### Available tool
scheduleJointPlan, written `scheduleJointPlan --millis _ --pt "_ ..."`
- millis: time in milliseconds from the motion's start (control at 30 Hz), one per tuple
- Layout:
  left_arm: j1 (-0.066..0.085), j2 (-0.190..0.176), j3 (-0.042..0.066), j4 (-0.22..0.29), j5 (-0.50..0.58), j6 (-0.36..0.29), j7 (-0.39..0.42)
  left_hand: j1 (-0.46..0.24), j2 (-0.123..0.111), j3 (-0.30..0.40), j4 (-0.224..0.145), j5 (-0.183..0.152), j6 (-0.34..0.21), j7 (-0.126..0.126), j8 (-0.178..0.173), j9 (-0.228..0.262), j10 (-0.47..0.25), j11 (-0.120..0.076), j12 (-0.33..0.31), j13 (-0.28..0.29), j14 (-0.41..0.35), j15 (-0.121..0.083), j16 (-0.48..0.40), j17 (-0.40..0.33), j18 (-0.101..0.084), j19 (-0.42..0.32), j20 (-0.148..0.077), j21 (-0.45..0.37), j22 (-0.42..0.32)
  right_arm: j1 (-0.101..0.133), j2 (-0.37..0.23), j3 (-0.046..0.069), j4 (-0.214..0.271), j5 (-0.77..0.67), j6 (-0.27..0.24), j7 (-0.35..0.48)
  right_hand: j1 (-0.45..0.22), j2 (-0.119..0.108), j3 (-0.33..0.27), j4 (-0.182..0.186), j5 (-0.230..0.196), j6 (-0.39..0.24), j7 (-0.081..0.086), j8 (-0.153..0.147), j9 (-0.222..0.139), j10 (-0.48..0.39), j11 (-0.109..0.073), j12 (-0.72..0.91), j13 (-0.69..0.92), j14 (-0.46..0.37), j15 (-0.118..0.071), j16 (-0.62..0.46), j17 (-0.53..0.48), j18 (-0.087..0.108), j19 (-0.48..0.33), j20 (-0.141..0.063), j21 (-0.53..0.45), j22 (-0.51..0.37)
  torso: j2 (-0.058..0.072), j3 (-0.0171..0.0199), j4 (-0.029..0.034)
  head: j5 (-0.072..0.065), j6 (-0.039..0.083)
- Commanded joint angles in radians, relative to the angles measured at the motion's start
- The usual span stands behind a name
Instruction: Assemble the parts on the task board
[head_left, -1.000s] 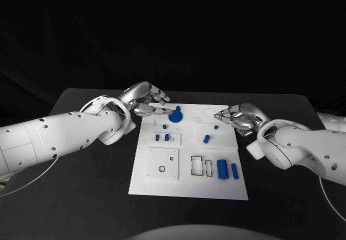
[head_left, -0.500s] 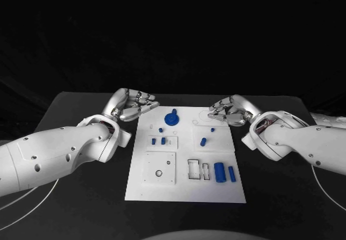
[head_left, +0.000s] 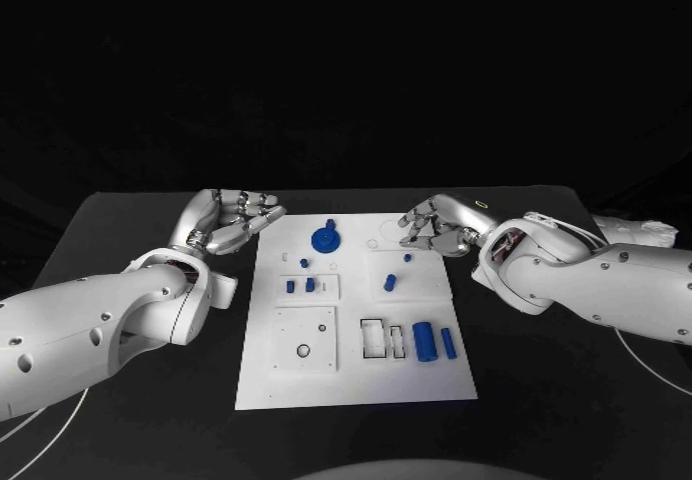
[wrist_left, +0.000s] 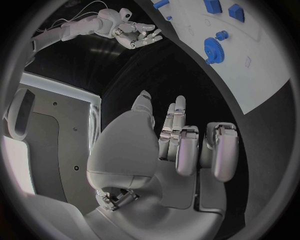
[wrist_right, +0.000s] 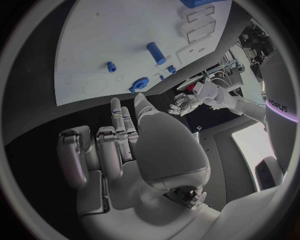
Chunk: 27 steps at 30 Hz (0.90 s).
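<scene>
1. Parts are sitting on the board (head_left: 361, 385): gear (head_left: 327, 239) at the far end, pegs (head_left: 389, 283) mid-board, cylinders (head_left: 424, 341) lying loose nearer.
2. Left robot hand (head_left: 231, 222) and right robot hand (head_left: 433, 225) are hovering beside the board's far corners, fingers apart, holding nothing.
3. Assembly is looking partly done; the cylinders are likely waiting.

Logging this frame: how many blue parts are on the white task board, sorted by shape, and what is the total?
Blue toothed gear: 1
Small blue blocks: 2
Short blue pegs: 2
Longer blue cylinders: 3
Total: 8
</scene>
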Motion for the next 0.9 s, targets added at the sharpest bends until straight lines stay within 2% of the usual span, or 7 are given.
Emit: scheduleJointPlan --millis 33,100,233,900 --pt "0.0 -0.002 0.001 0.003 0.029 -0.006 0.017 0.003 0.011 0.0 -0.003 0.001 -0.013 0.004 -0.004 -0.002 -0.002 0.003 -0.006 -0.001 0.103 -0.001 0.003 0.263 -0.015 0.105 -0.003 0.002 0.263 0.0 -0.002 0.0 0.008 -0.118 0.072 -0.066 0.008 -0.001 0.002 0.004 -0.003 0.017 0.006 -0.003 -0.003 0.013 -0.002 -0.009 -0.014 0.105 -0.009 0.004 0.263 -0.007 0.105 -0.002 0.004 0.263 -0.002 0.0008 -0.0011 -0.01 -0.005" --pt "0.0 -0.003 0.001 0.0 0.03 -0.005 0.015 0.005 0.014 -0.001 -0.003 0.0 -0.016 0.004 -0.004 -0.003 -0.003 0.004 -0.008 -0.001 0.103 -0.001 0.003 0.263 -0.015 0.105 -0.002 0.002 0.263 0.0 -0.001 0.0 0.01 -0.126 0.096 -0.084 0.009 -0.003 0.002 0.006 -0.004 0.028 0.018 -0.005 -0.007 0.014 -0.002 -0.021 -0.028 0.105 -0.009 0.004 0.263 -0.007 0.105 -0.003 0.004 0.263 -0.003 0.0003 -0.0024 -0.01 -0.006" --pt "-0.001 -0.002 0.001 -0.007 0.031 -0.002 0.012 0.009 0.026 0.0 -0.003 0.001 -0.02 0.005 -0.002 -0.003 -0.004 0.005 -0.01 -0.002 0.103 0.0 0.003 0.263 -0.015 0.105 -0.002 0.002 0.263 -0.001 0.002 0.0 0.01 -0.141 0.118 -0.099 0.013 -0.004 0.004 0.005 -0.003 0.026 0.021 -0.013 -0.013 0.015 0.0 -0.033 -0.042 0.105 -0.008 0.004 0.263 -0.007 0.105 -0.003 0.004 0.263 -0.004 0.0002 -0.0047 -0.002 -0.01" --pt "-0.001 -0.001 0.0 -0.015 0.031 0.005 0.008 0.014 0.038 0.001 -0.003 0.0 -0.019 0.005 0.0 -0.003 -0.004 0.005 -0.012 -0.001 0.103 0.001 0.003 0.263 -0.015 0.105 -0.001 0.002 0.263 -0.003 0.037 0.0 -0.013 -0.235 0.229 -0.203 0.026 -0.006 0.011 -0.004 -0.005 0.03 0.001 -0.025 -0.032 -0.015 0.02 -0.076 -0.072 0.105 0.009 0.004 0.263 -0.007 0.105 0.01 0.004 0.263 -0.004 0.0 -0.0046 -0.002 -0.011"
